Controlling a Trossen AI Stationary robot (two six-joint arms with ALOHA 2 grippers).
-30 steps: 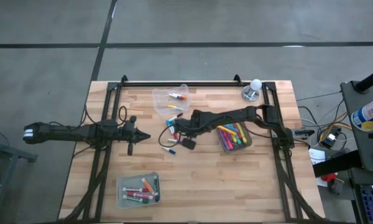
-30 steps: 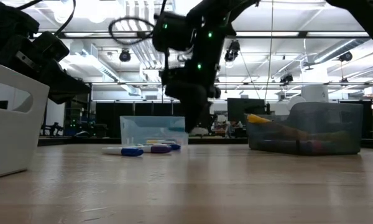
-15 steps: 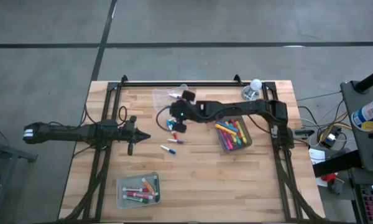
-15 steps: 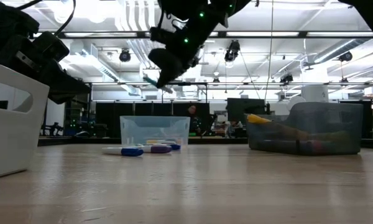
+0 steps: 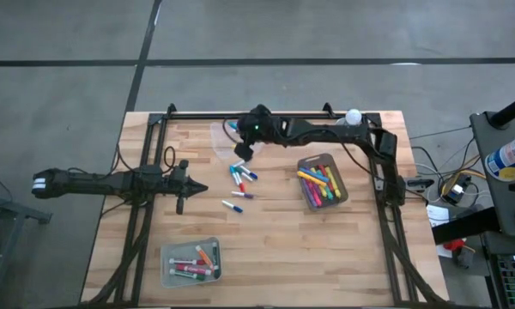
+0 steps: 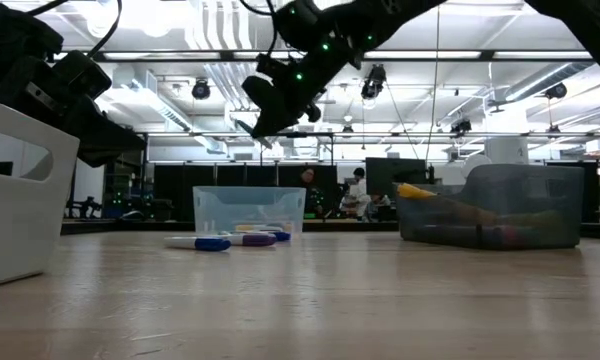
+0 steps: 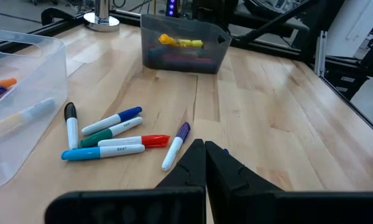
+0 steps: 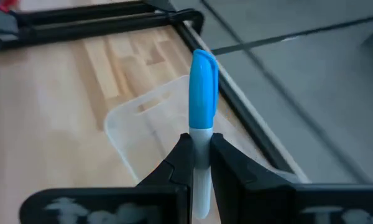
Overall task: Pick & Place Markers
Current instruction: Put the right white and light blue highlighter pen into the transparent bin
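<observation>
The step in hand looks like the carry-and-drop part of one marker's move: the right gripper (image 8: 199, 163) has its two fingers clamped on a blue-capped marker (image 8: 202, 93), cap pointing away from the wrist, and it hangs in the air above the clear bin (image 5: 226, 137) at the far edge of the table (image 5: 360, 249). In the right wrist view the bin's rim sits straight beyond the marker's tip, so the load seems roughly lined up with that bin. A loose cluster of markers (image 5: 242, 178) lies on the wood just beside the clear bin, on its near side, with a few more a little farther out from it. The grey bin (image 5: 323, 180) to one side of the clear bin holds a bright heap, and another small bin (image 5: 190, 262) well apart from it, at the near edge, holds several. The next move, as I judge it, calls for easing down over the clear bin's opening and parting the fingers so the marker falls inside and not on the rim. The left gripper (image 7: 204, 163) waits low over the table, well apart from the clear bin, its fingers pressed together on nothing.
</observation>
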